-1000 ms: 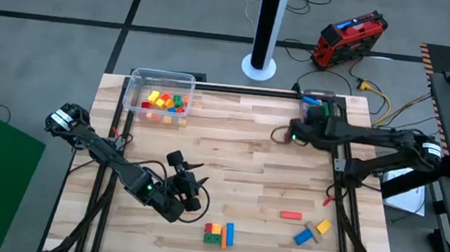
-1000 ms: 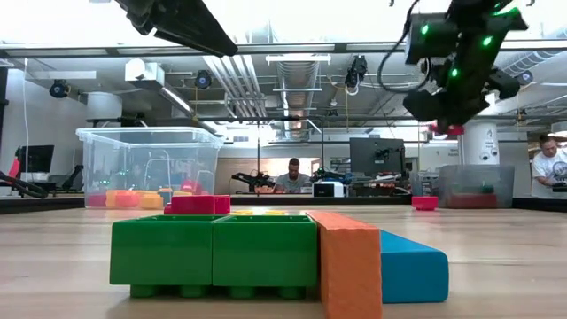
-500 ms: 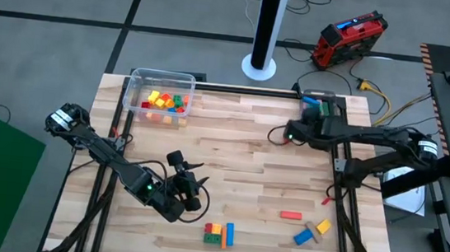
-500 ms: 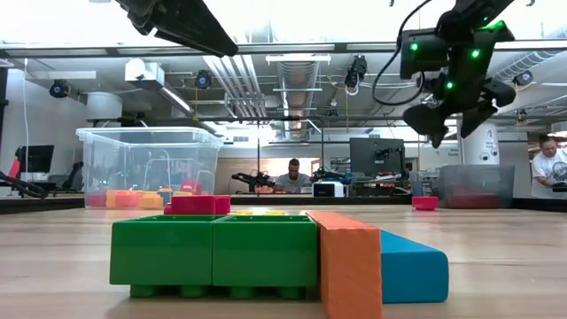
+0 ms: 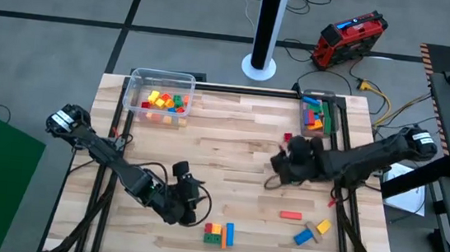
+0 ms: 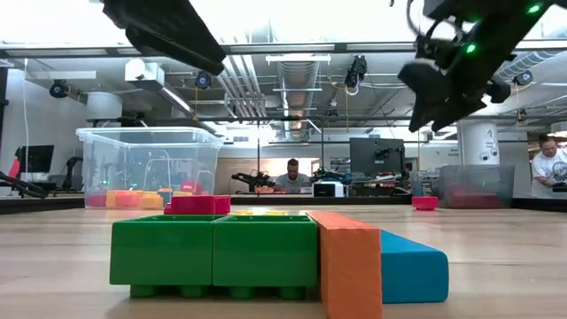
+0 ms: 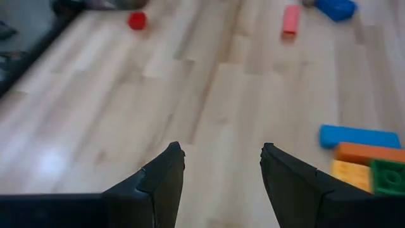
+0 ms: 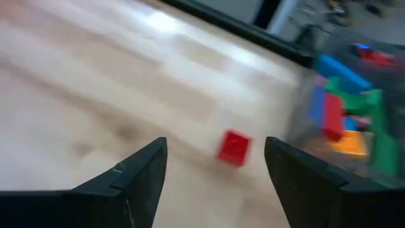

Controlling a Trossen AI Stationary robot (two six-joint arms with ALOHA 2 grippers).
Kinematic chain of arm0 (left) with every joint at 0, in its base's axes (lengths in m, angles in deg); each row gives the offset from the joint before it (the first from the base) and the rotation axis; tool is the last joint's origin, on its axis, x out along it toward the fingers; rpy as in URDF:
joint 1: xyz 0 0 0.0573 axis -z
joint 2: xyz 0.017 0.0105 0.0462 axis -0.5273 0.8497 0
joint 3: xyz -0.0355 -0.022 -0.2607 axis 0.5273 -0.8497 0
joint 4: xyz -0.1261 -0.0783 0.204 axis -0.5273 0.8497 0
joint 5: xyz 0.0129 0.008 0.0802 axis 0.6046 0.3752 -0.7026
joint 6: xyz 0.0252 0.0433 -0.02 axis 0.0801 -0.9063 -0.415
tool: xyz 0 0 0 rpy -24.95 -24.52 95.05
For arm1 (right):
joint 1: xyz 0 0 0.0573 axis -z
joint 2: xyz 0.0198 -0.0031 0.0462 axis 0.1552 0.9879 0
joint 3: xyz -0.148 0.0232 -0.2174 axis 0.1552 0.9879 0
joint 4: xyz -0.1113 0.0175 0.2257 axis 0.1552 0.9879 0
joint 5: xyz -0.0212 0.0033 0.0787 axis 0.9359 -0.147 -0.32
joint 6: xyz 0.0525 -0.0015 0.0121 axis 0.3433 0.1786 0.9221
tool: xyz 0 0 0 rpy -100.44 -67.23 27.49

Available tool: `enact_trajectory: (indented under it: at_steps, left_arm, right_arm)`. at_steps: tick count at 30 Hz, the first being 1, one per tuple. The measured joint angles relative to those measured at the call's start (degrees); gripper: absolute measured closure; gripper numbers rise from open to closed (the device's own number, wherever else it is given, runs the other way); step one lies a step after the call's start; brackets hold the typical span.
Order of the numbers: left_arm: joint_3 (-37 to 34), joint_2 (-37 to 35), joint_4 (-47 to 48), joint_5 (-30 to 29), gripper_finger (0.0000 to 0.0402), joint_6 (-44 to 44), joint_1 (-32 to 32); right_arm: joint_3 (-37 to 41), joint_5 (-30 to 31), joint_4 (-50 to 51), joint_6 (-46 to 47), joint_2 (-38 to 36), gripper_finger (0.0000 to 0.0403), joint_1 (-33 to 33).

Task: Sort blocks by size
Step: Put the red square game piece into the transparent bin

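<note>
A cluster of blocks (image 5: 219,234), green, orange, yellow and blue, lies near the table's front edge and fills the low view (image 6: 266,252). My left gripper (image 5: 191,199) hovers open just left of it, and the cluster (image 7: 364,158) shows beside the open fingers (image 7: 221,168). My right gripper (image 5: 279,168) hangs open over the table's right middle. A small red cube (image 5: 288,137) lies just beyond it on the wood (image 8: 235,147). A red bar (image 5: 291,215) and a blue-and-yellow group of blocks (image 5: 312,232) lie at the near right.
A clear tub (image 5: 160,99) of small bright blocks stands at the far left. A smaller clear tub (image 5: 317,117) with longer blocks stands at the far right edge. Bare wood stretches across the table's middle between the two arms.
My right gripper has gone from beside the far right tub toward the table's near edge, and the red cube now shows uncovered on the wood behind it. My left gripper has shifted slightly toward the near edge and the block cluster.
</note>
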Motion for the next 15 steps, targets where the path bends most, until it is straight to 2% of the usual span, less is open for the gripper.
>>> enact_trajectory:
  at_steps: [7,15]
  left_arm:
    - [0.00,6.82,-5.63,2.69,0.0216,0.19,2.86]
    - [0.00,12.53,-12.96,2.67,0.0216,0.01,5.87]
  right_arm:
    - [0.20,4.92,-7.97,-0.03,5.22,0.0180,-10.07]
    - [0.27,5.04,-12.68,0.33,12.83,0.0177,-13.17]
